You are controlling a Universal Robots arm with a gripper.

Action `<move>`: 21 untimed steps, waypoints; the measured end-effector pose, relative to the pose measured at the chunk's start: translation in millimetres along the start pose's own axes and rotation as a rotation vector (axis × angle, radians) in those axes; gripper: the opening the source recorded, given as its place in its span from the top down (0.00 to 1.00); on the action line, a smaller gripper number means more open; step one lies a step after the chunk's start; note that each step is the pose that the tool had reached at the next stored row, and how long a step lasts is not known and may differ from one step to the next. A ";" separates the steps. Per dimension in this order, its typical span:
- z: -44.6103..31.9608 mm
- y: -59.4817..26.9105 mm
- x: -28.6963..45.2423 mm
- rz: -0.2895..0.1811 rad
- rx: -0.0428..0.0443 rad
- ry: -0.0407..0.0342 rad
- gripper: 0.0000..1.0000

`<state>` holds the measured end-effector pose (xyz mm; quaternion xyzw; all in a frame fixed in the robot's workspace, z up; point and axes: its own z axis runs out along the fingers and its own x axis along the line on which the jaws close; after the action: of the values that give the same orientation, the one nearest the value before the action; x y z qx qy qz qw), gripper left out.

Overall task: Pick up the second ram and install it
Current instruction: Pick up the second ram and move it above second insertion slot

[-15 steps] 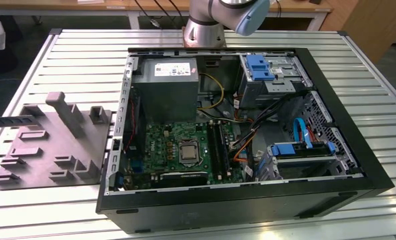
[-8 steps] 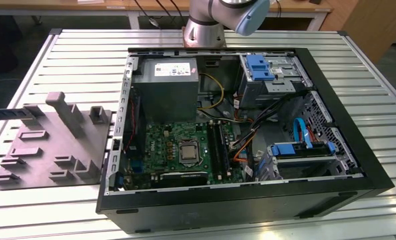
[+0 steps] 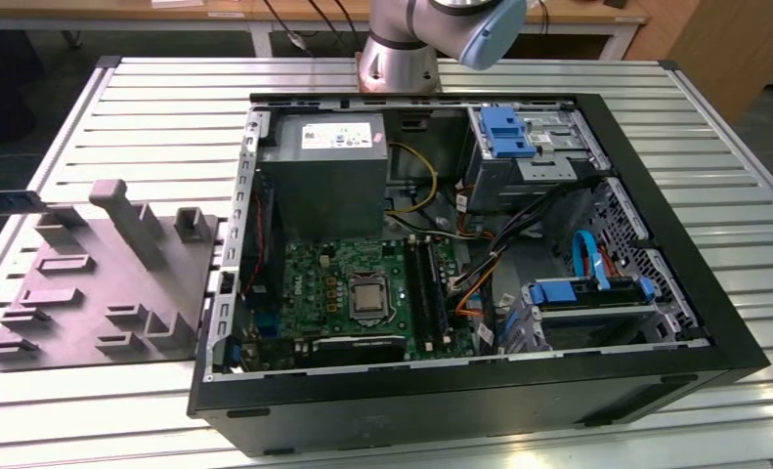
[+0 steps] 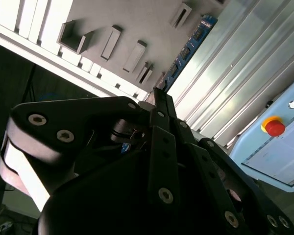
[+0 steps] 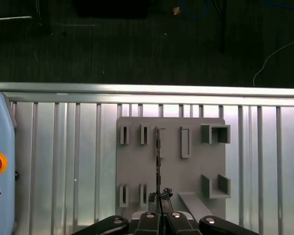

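I am looking down past my gripper (image 5: 159,197) in the first wrist view. My jaws are clamping one end of the memory stick (image 5: 158,156), which is showing edge-on as a thin dark line over the grey holder plate (image 5: 196,166). In the second wrist view the stick (image 4: 188,49) is reaching out from my gripper's tip, showing its blue face and small chips.

In the exterior view the plate is lying on the slatted metal table (image 3: 139,107) at the left of the frame. The open computer case (image 3: 491,401) is sitting just beside it. The green board (image 3: 347,283) and its long black slots (image 3: 425,283) are sitting low in the middle of that frame.

I am judging the danger this way: I am pinching only one end, so the stick could swing or slip. A tilted stick could jam in a slot or snag the loose cables (image 3: 484,264) beside the slots.
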<state>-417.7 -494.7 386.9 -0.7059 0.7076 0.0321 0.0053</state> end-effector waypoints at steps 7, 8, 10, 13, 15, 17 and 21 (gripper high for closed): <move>-12.5 0.5 -0.7 0.000 0.0002 -0.0029 0.88; -12.5 0.4 -0.7 0.000 0.0003 -0.0030 0.88; -12.7 0.4 -0.7 0.000 0.0000 -0.0028 0.88; -12.9 0.3 -0.8 0.000 0.0000 -0.0029 0.88; -13.1 -1.9 -0.7 0.000 -0.0001 -0.0027 0.88; -13.1 -5.2 -0.7 0.000 0.0000 -0.0028 0.88; -13.4 -14.5 -0.8 0.000 0.0001 -0.0029 0.88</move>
<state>-402.7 -494.6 399.7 -0.7059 0.7075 0.0330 0.0063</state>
